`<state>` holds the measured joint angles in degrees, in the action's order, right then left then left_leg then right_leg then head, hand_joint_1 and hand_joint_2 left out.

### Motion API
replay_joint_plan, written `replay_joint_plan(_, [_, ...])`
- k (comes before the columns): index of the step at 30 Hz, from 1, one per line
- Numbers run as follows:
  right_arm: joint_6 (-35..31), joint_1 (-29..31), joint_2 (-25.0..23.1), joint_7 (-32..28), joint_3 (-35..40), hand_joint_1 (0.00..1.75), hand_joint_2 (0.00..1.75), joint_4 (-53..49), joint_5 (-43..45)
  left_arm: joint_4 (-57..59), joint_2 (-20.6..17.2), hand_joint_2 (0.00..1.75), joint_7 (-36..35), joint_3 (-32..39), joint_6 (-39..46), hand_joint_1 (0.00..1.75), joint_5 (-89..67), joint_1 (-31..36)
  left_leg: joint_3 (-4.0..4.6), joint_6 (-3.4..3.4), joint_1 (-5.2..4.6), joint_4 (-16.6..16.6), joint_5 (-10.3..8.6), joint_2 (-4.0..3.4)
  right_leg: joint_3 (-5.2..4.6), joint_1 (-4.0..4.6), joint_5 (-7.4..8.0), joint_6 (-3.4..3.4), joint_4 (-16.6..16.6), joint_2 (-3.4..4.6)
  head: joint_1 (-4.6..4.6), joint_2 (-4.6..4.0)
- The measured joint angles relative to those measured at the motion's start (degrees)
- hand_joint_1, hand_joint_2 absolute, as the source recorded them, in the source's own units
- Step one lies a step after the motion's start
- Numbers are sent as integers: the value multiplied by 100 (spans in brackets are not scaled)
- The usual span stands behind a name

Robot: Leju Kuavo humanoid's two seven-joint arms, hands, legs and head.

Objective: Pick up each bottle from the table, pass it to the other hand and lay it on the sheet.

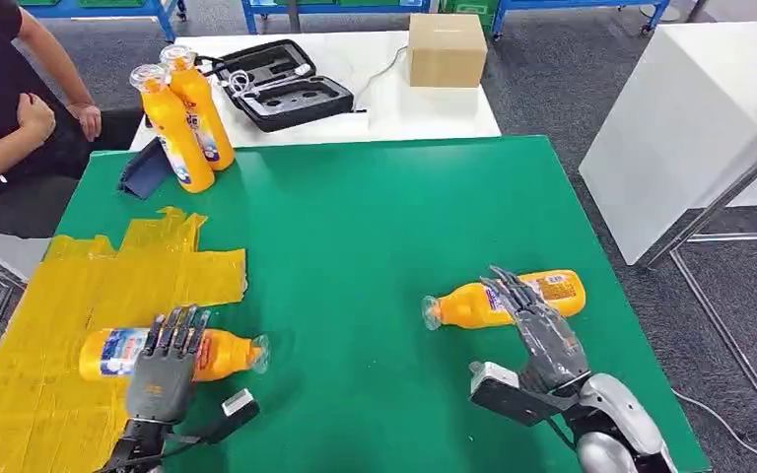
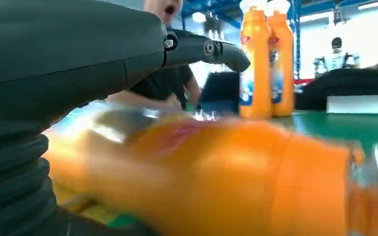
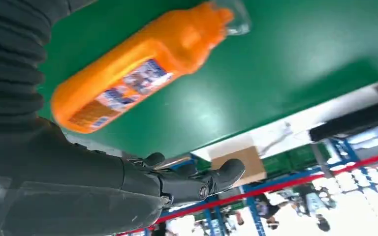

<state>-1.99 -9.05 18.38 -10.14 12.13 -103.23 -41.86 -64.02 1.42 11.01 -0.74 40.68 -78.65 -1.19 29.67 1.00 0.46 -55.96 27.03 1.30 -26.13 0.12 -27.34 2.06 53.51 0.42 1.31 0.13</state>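
Observation:
An orange bottle (image 1: 108, 353) lies on its side at the near right edge of the yellow sheet (image 1: 49, 296), cap pointing right onto the green table (image 1: 375, 217). My left hand (image 1: 166, 363) hovers flat over it with fingers straight and thumb beneath the palm. In the left wrist view the bottle (image 2: 226, 172) is blurred beneath my left hand (image 2: 78, 64). A second orange bottle (image 1: 463, 305) lies at the right, cap pointing left. My right hand (image 1: 542, 340) stretches over its body with fingers spread. The right wrist view shows that bottle (image 3: 138, 73) apart from my right hand (image 3: 103, 191).
Two more orange bottles (image 1: 185, 118) stand upright at the table's far left corner, beside a dark blue object (image 1: 143, 169). A seated person (image 1: 0, 99) is beyond that corner. A black case (image 1: 286, 84) and cardboard box (image 1: 446, 49) rest on the white table behind.

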Motion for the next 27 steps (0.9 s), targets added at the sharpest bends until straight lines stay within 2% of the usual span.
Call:
replay_joint_plan(5, [63, -337, 131, 2, -473, 0, 0, -138, -2, -696, 185, 0, 1071, 194, -627, 0, 1687, -420, 20, 1, -6, -2, 1, -7, -21, -5, 1, 1, 0, 2, 0, 0])
replay_joint_plan(11, [107, -532, 175, 0, -832, 0, 0, -216, 2, -1355, 293, 0, 1231, 349, -839, 0, 2001, -643, 30, 1, -15, -1, 1, -5, -34, -14, 1, 2, 0, 2, 0, 0])
replay_joint_plan(12, [109, -535, 175, 0, -854, 0, 175, -219, 2, -1394, 308, 0, 1234, 356, -841, 0, 2001, -658, 30, 1, -15, -1, 1, -5, -35, -14, 1, 2, 0, 2, 2, 0])
replay_joint_plan(15, [122, -564, 175, 2, -931, 0, 175, -225, -4, -1521, 343, 0, 1294, 398, -907, 0, 2086, -696, 29, 1, -14, -1, 0, -4, -35, -13, 1, 2, 1, 1, -2, 0])
replay_joint_plan(17, [170, -610, 175, 59, -996, 0, 175, -232, -37, -1653, 372, 0, 1547, 437, -1277, 0, 2671, -742, 29, 2, -14, -1, 0, -5, -35, -13, 1, 2, 2, 2, 2, 0])
replay_joint_plan(22, [490, -618, 123, 70, -1538, 0, 175, -75, -436, -2654, 566, 0, 2164, 683, -3187, 0, 5152, -923, 41, 2, -17, -1, 0, -8, -39, -15, 1, 2, 3, 3, -2, 0])
replay_joint_plan(27, [407, -111, -79, 159, -1890, 0, 175, 670, -1084, -3774, 863, 0, 2281, 920, -4412, 0, 6272, -1136, 37, 4, -21, -1, -1, -9, -40, -18, 2, 3, 3, 4, 0, 0])
